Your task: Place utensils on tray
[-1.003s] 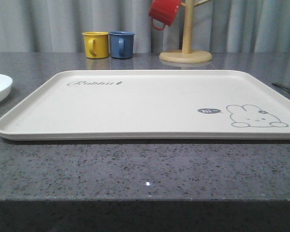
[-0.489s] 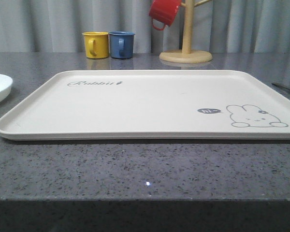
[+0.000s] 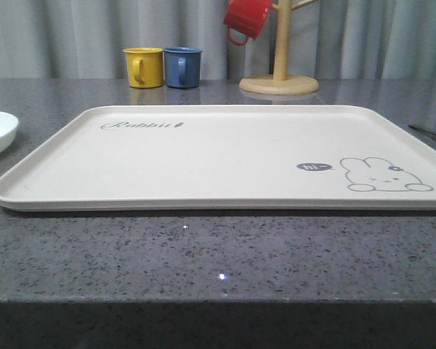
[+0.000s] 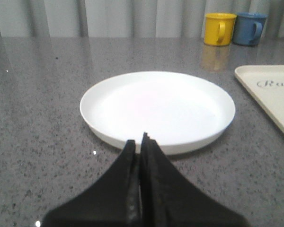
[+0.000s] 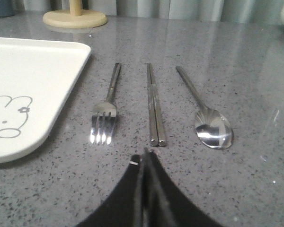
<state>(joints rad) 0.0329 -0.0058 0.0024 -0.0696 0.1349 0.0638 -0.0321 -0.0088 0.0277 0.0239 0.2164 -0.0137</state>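
The right gripper [image 5: 146, 153] has its jaws pressed together on nothing, low over the grey counter [image 5: 236, 56]. Just beyond it lie the fork [image 5: 106, 111], chopsticks [image 5: 154, 106] and spoon [image 5: 206, 116], side by side and apart, beside the cream tray [image 5: 28, 66], none on it. The left gripper [image 4: 142, 142] is likewise closed and empty, facing a white plate [image 4: 104, 127] beside the tray.

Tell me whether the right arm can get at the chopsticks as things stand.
Probably yes. The right pincer, shut, points at the chopsticks, with bare counter between. The fork and spoon lie apart on either side, leaving room, though the pincer must open first.
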